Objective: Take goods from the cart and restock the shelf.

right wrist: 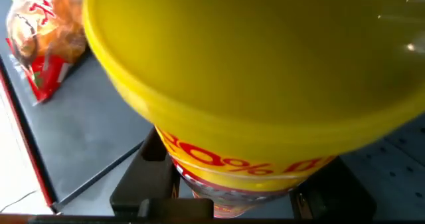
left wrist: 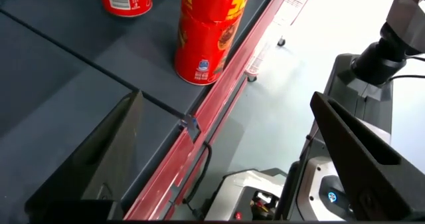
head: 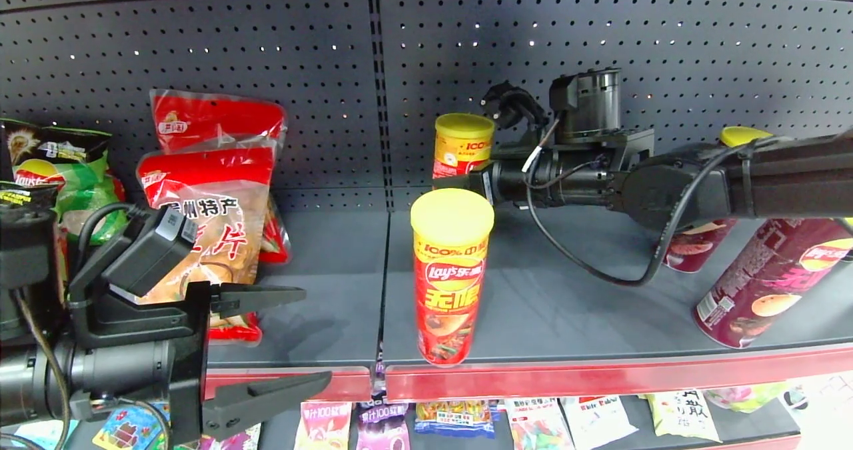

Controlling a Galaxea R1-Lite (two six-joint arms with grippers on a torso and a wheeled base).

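Observation:
Two red chip cans with yellow lids stand on the grey shelf (head: 566, 303). One can (head: 450, 283) is upright near the red front edge, and its base shows in the left wrist view (left wrist: 209, 31). The other can (head: 462, 145) stands at the back by the pegboard. My right gripper (head: 468, 181) reaches in from the right and is shut on it. In the right wrist view this can's lid (right wrist: 265, 71) is very close, with dark fingers (right wrist: 143, 184) on either side below it. My left gripper (head: 293, 340) hangs open and empty at the shelf's front left (left wrist: 229, 161).
Red snack bags (head: 213, 197) and a green chip bag (head: 60, 170) lean at the shelf's left. Dark red cans (head: 766, 283) stand at the right, under my right arm. Small packets (head: 453, 417) fill the shelf below. Bare shelf lies between the bags and the front can.

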